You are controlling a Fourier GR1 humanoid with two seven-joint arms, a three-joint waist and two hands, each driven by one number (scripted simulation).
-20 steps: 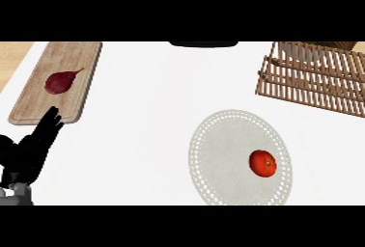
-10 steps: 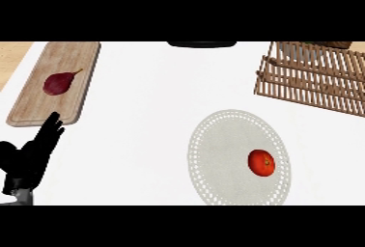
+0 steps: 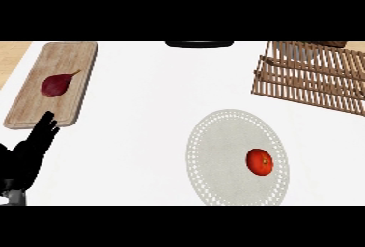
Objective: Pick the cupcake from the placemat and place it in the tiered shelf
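Note:
A round red item [image 3: 259, 161] that looks like a tomato, not a cupcake, lies on the right part of the pale round placemat [image 3: 221, 154]. The wooden slatted tiered shelf [image 3: 314, 77] stands at the back right. My left hand [image 3: 32, 149] shows at the lower left edge, open with fingers straight and pointing up, far from the placemat. No right hand shows in the head view.
A wooden cutting board [image 3: 28, 108] at the back left carries a dark red beet-like vegetable [image 3: 55, 85]. A dark round object [image 3: 200, 44] sits at the counter's far edge, cut off by the view.
My left hand has sunk a little toward the lower left. Everything else has shifted slightly in view; nothing was touched.

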